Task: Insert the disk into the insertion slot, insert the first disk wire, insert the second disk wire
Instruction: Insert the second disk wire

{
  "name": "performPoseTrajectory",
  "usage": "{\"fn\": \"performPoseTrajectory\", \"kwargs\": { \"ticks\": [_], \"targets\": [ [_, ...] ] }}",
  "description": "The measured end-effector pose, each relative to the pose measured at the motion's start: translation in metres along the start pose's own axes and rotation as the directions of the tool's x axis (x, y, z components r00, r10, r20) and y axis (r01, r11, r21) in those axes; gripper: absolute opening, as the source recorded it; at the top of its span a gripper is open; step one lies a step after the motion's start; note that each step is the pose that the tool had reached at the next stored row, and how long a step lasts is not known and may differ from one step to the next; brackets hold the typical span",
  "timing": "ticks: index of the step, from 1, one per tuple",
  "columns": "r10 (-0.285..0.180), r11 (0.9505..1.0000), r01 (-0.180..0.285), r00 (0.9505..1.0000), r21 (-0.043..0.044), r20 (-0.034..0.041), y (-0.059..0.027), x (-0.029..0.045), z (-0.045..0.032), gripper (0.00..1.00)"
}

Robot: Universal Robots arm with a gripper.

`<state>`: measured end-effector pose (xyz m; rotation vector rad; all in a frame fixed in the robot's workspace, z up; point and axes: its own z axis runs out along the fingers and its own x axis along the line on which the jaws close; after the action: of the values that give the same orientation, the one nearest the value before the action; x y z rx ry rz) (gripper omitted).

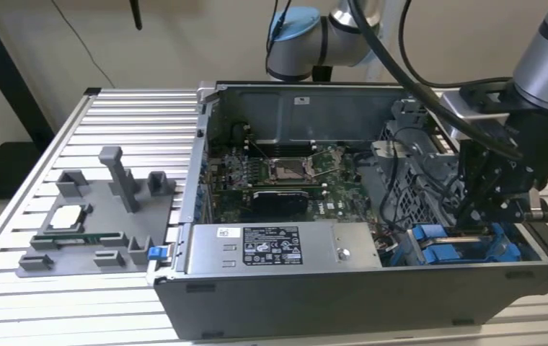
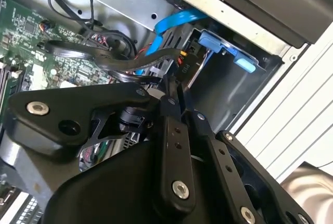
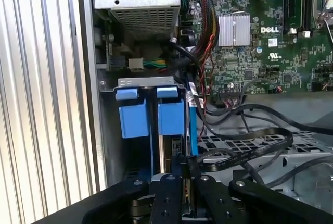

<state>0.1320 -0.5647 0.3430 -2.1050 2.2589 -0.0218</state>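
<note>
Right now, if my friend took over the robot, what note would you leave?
Gripper: low over the slot, apparently shut on the plug end of a black wire.
Disk: its blue carrier seems to be seated in the slot.
Done: disk insertion, as far as I can tell.
Left: the black wire does not look plugged in. A blue wire runs to the slot; its end is hidden, so check it.

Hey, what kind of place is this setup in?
Probably a robotics lab or test bench: an open grey metal computer case lies on a ribbed aluminium table, with a grey plastic parts fixture beside it.
</note>
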Motion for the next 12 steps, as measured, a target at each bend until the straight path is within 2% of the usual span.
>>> {"fn": "performPoseTrajectory", "kwargs": {
  "ticks": [6,12],
  "targets": [
    [-0.009,1.0000,0.009,1.0000,-0.0003,0.0008,-0.0006,0.0000,0.0014,0.00],
    [-0.012,0.9999,0.012,0.9999,-0.0003,-0.0002,-0.0005,0.0001,0.0058,0.00]
  ]
}}
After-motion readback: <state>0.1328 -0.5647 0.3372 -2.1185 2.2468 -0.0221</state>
